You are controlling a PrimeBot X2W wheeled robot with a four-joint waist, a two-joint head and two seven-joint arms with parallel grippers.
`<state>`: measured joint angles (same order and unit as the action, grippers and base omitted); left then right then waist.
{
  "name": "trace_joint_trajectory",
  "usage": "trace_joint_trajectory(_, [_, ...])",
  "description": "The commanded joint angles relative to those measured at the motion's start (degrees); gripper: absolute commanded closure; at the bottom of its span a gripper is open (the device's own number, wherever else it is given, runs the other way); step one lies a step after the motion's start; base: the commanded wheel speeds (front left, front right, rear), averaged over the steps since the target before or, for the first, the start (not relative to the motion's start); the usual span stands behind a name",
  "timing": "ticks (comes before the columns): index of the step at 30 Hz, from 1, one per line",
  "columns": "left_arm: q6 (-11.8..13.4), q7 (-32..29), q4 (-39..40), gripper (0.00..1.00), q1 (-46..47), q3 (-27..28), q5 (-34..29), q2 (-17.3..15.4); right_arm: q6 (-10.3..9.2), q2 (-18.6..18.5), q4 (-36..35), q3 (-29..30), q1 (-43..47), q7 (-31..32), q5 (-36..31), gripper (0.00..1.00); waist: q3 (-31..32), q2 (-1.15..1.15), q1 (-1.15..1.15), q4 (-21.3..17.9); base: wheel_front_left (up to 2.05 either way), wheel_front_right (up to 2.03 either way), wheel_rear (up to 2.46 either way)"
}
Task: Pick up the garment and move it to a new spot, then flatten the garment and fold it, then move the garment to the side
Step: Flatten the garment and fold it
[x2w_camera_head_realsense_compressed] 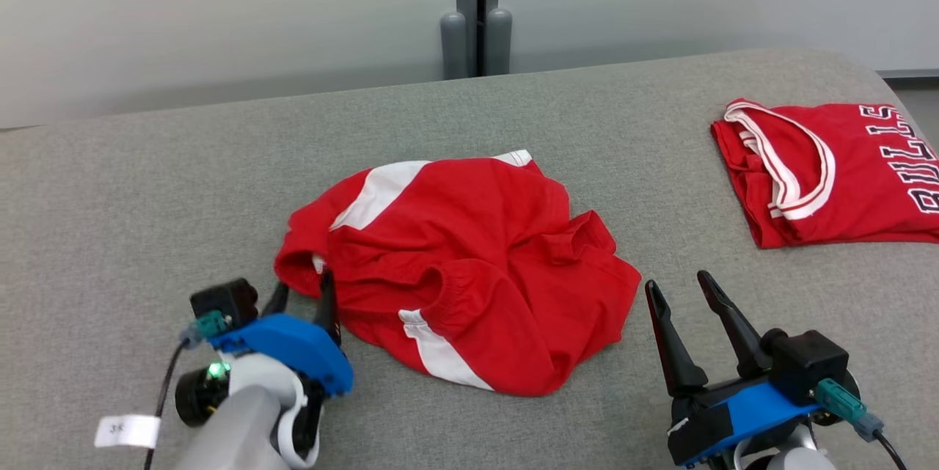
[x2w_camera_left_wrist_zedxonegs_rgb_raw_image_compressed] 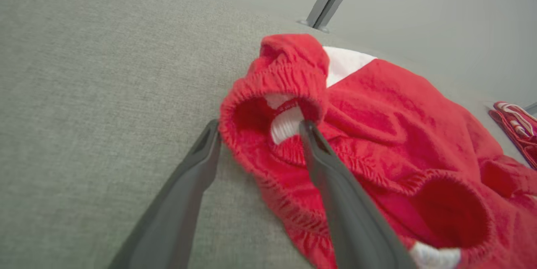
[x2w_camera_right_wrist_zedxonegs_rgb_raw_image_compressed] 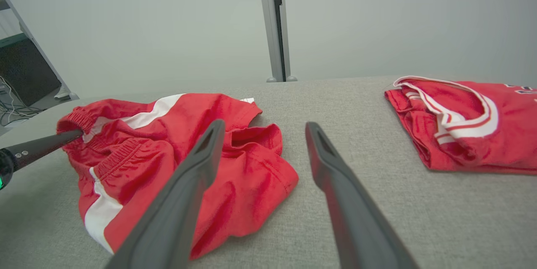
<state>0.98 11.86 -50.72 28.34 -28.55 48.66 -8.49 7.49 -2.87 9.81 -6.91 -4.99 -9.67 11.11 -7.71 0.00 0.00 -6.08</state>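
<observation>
The garment (x2w_camera_head_realsense_compressed: 469, 257) is a pair of red shorts with white side stripes, lying crumpled in the middle of the grey table (x2w_camera_head_realsense_compressed: 147, 184). My left gripper (x2w_camera_head_realsense_compressed: 304, 298) is open at its near left edge. In the left wrist view the left gripper (x2w_camera_left_wrist_zedxonegs_rgb_raw_image_compressed: 259, 128) straddles the elastic waistband of the garment (x2w_camera_left_wrist_zedxonegs_rgb_raw_image_compressed: 398, 126): one finger lies on the red cloth at the waist opening, the other rests outside on the table. My right gripper (x2w_camera_head_realsense_compressed: 678, 283) stands open just right of the shorts with nothing between its fingers. The right wrist view shows the right gripper (x2w_camera_right_wrist_zedxonegs_rgb_raw_image_compressed: 265, 125) beside the garment (x2w_camera_right_wrist_zedxonegs_rgb_raw_image_compressed: 251, 176).
A folded red jersey (x2w_camera_head_realsense_compressed: 829, 169) with white trim and lettering lies at the table's far right, near the edge. A grey post (x2w_camera_head_realsense_compressed: 477, 15) stands behind the table against the pale wall. Bare grey cloth lies to the left and in front of the shorts.
</observation>
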Motion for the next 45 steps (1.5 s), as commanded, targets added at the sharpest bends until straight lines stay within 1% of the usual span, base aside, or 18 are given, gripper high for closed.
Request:
trace_joint_trajectory(1, [-0.3,-0.5,0.4,0.0,-1.5,-0.6,-0.3,-0.2,0.01,0.0,-0.1,0.1,0.5,0.1,-0.5,0.0,0.5,0.0,0.0,0.6,0.0,0.0,0.0])
trace_joint_trajectory(6, [0.3,-0.4,4.0,0.0,-5.6,-2.7,-2.0,-1.5,0.01,0.0,-0.5,-0.2,1.2,0.5,-0.4,0.0,1.5,0.0,0.0,1.6,0.0,0.0,0.0])
trace_joint_trajectory(8, [-0.3,-0.6,6.8,0.0,-7.0,-3.8,-2.8,-2.1,0.01,0.0,-0.6,-0.2,1.4,0.5,-0.3,0.0,1.7,0.0,0.0,2.0,0.0,0.0,0.0])
trace_joint_trajectory(9, [-0.6,-0.7,8.5,0.0,-7.4,-4.9,-3.7,-2.6,0.01,0.0,-0.7,-0.2,1.4,0.6,-0.2,0.0,1.8,0.0,0.0,2.1,0.0,0.0,0.0])
trace_joint_trajectory(12, [0.3,-3.0,13.6,0.0,-7.6,-8.8,-7.5,-4.2,0.01,0.0,-0.8,-0.2,1.6,0.5,0.0,0.0,1.9,0.0,0.0,2.6,0.0,0.0,0.0])
trace_joint_trajectory(16, [0.7,-9.2,20.1,0.0,-5.4,-12.5,-9.7,-3.9,0.01,0.0,-1.0,0.0,2.0,0.6,-0.3,0.0,1.7,0.0,0.0,2.7,0.0,0.0,0.0])
trace_joint_trajectory(18, [-0.1,-13.5,21.8,0.0,-4.4,-14.0,-9.4,-3.7,0.01,0.0,-1.1,-0.1,2.0,0.7,-0.2,0.0,1.5,0.0,0.0,2.0,0.0,0.0,0.0])
trace_joint_trajectory(20, [-0.4,-16.1,23.3,0.0,-2.7,-14.8,-9.5,-3.7,0.01,0.0,-1.1,-0.3,1.8,0.6,-0.1,0.0,1.3,0.0,0.0,1.0,0.0,0.0,0.0])
trace_joint_trajectory(22, [0.2,-18.4,23.2,0.0,-1.9,-15.4,-9.8,-3.9,0.01,0.0,-1.0,-0.3,1.5,0.2,0.3,0.0,1.1,0.0,0.0,-0.1,0.0,0.0,0.0])
trace_joint_trajectory(25, [1.4,-23.7,22.1,0.0,-0.9,-15.8,-9.1,-4.5,0.01,0.0,-0.9,-0.8,1.3,0.0,0.6,0.0,0.7,0.0,0.0,-2.1,0.0,0.0,0.0])
trace_joint_trajectory(29, [1.9,-29.5,22.5,0.0,-0.1,-15.7,-7.4,-5.5,0.01,0.0,-0.6,-0.4,1.5,-0.6,0.9,0.0,0.1,0.0,0.0,-3.8,0.0,0.0,0.0])
trace_joint_trajectory(33, [1.4,-33.2,24.0,0.0,0.2,-15.1,-5.2,-6.3,0.01,0.0,-0.2,-0.3,1.3,-1.0,1.1,0.0,-0.5,0.0,0.0,-4.7,0.0,0.0,0.0])
trace_joint_trajectory(35, [0.3,-34.4,24.8,0.0,0.6,-15.0,-4.1,-6.3,0.01,0.0,-0.1,-0.2,1.1,-1.2,1.2,0.0,-0.7,0.0,0.0,-4.9,0.0,0.0,0.0])
trace_joint_trajectory(36, [-0.5,-34.3,25.2,0.33,0.7,-14.7,-3.4,-6.0,0.01,0.0,-0.1,-0.1,0.9,-1.2,1.3,0.0,-0.9,0.0,0.0,-4.9,0.0,0.0,0.0])
trace_joint_trajectory(37, [-0.8,-33.7,25.2,0.91,0.9,-14.2,-2.9,-5.9,0.01,0.0,0.0,-0.1,0.8,-1.3,1.4,0.0,-1.0,0.0,0.0,-4.9,0.0,0.0,0.0])
trace_joint_trajectory(38, [-1.2,-33.1,25.1,1.0,1.1,-13.9,-2.7,-5.9,0.01,0.0,0.0,-0.1,0.8,-1.4,1.4,0.0,-1.0,0.0,0.0,-4.9,0.0,0.0,0.0])
trace_joint_trajectory(41, [-1.6,-29.0,25.3,1.0,1.9,-12.3,-2.6,-5.1,0.01,0.0,0.1,0.1,0.4,-1.5,1.5,0.0,-1.3,0.0,0.0,-4.8,0.0,0.0,0.0])
trace_joint_trajectory(45, [-3.1,-22.8,27.7,1.0,2.9,-11.0,-2.7,-3.0,0.01,0.0,0.1,0.6,0.4,-1.6,1.1,0.0,-1.4,0.0,0.0,-3.7,0.0,0.0,0.0])
